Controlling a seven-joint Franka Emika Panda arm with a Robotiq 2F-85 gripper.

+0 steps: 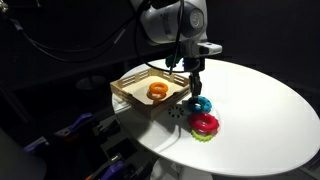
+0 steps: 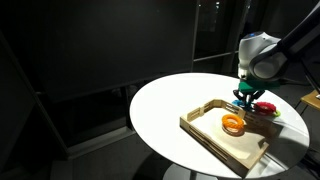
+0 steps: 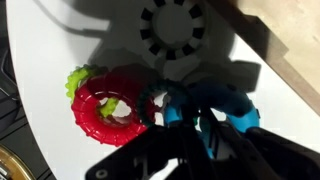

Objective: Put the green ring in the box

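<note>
Hovering low at the blue ring [image 1: 203, 104], gripper [image 1: 196, 92] is just off the box [image 1: 125, 90] corner. The claw is nearly shut. Green ring [image 3: 76, 82] lies outside the box toward the table [image 1: 270, 100] edge, mostly under the red ring [image 3: 108, 105], so it likely needs uncovering first. Orange ring [image 1: 158, 91] is in the box.
</note>
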